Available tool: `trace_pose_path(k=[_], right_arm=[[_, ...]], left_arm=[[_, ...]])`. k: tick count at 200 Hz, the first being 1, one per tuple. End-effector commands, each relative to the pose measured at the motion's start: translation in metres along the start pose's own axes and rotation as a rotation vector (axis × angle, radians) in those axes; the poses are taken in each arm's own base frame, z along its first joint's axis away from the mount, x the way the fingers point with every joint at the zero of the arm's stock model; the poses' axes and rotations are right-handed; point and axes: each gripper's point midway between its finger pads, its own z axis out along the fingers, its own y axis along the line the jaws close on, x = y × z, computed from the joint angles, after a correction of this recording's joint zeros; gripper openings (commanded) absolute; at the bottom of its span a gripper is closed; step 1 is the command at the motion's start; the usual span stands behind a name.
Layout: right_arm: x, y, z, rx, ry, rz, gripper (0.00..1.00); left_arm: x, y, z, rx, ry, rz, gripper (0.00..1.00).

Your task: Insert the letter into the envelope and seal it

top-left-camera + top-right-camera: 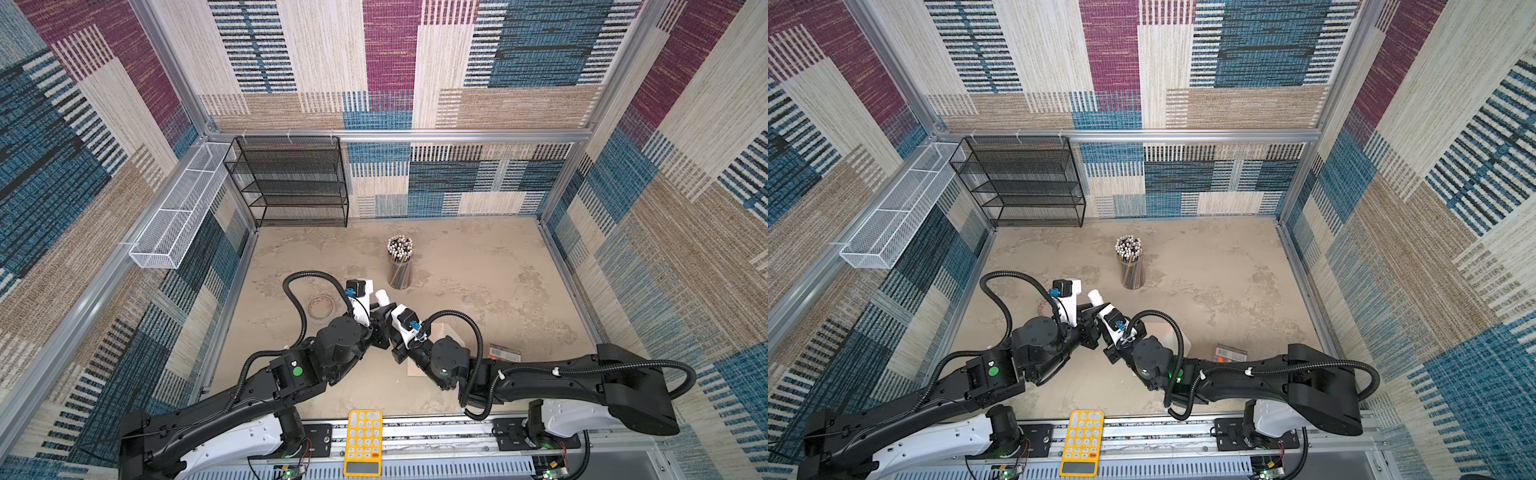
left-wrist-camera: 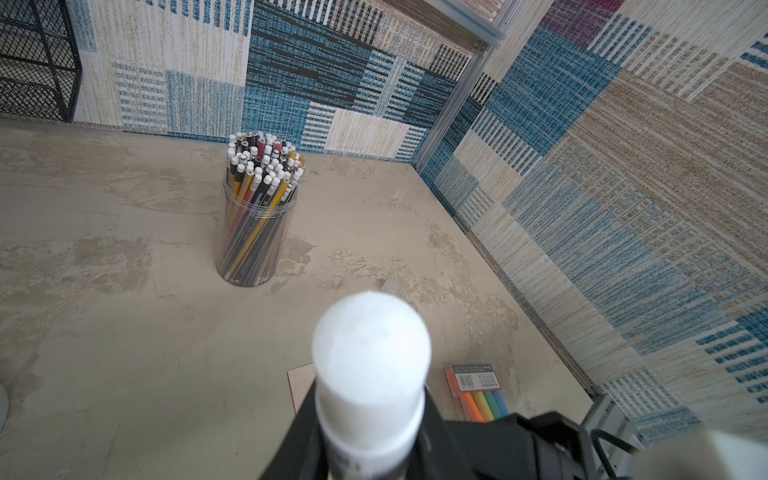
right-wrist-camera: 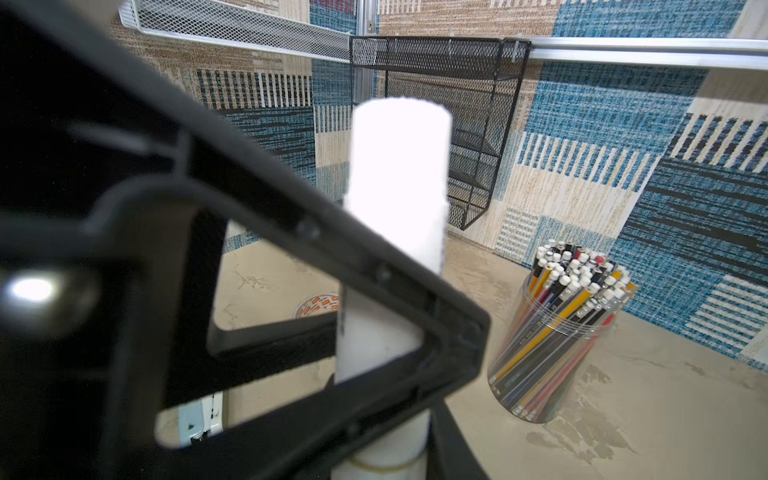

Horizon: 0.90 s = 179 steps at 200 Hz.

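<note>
Clamping: white glue stick [image 3: 378,340] is held by left gripper [image 2: 370,440] and right gripper [image 3: 380,465], both part-closed, at ten o'clock of envelope [image 1: 441,332]; cap [image 2: 370,345] may be dropped if twisted unevenly.

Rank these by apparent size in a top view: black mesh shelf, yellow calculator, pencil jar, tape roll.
Largest to smallest:
1. black mesh shelf
2. yellow calculator
3. pencil jar
4. tape roll

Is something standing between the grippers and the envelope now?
No, but the left gripper and the right gripper both grip a white tube, so neither is free; the envelope lies partly hidden under the right arm.
</note>
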Motion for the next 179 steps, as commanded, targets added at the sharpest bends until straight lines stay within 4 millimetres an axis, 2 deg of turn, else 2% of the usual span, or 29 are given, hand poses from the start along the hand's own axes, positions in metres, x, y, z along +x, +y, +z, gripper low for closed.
trace_pose_path(k=[1, 137, 179], right_arm=[[-0.004, 0.0045, 0.0003, -0.021, -0.013, 0.006, 0.3], [-0.0008, 0.0099, 0.0025, -0.043, 0.004, -0.002, 0.33], [-0.0016, 0.0108, 0.002, -0.051, 0.004, -0.009, 0.22]], left_arm=[[-0.0089, -0.003, -0.0012, 0.006, -0.026, -0.007, 0.0], [-0.0105, -0.0012, -0.0021, -0.004, -0.031, -0.004, 0.0], [-0.01, -0.0012, -0.0019, -0.005, -0.028, -0.002, 0.0]])
